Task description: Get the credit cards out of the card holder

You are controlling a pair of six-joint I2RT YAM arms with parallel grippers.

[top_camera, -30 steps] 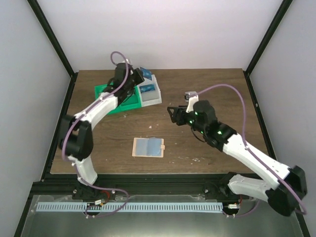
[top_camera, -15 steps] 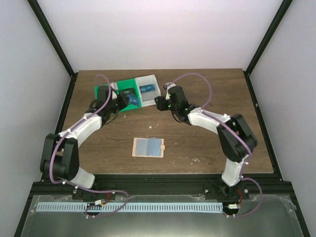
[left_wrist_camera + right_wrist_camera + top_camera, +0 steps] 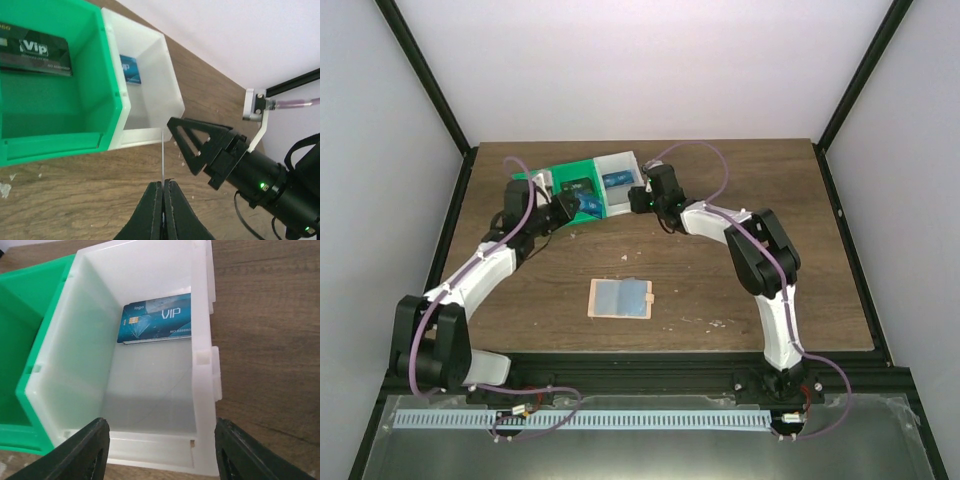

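Pinching a card (image 3: 162,150) edge-on in the left gripper (image 3: 162,184), likely to drop into the white tray (image 3: 155,75). With right gripper (image 3: 159,442) spread wide above it, blue card (image 3: 155,320) inside; card holder (image 3: 620,298) mid-frame, well apart.

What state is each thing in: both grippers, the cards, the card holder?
left gripper, shut on the held card
right gripper, open above the white tray
held card, clamped on edge
blue card, inside the white tray
dark card, inside the green tray
card holder, flat on the table, no gripper touching
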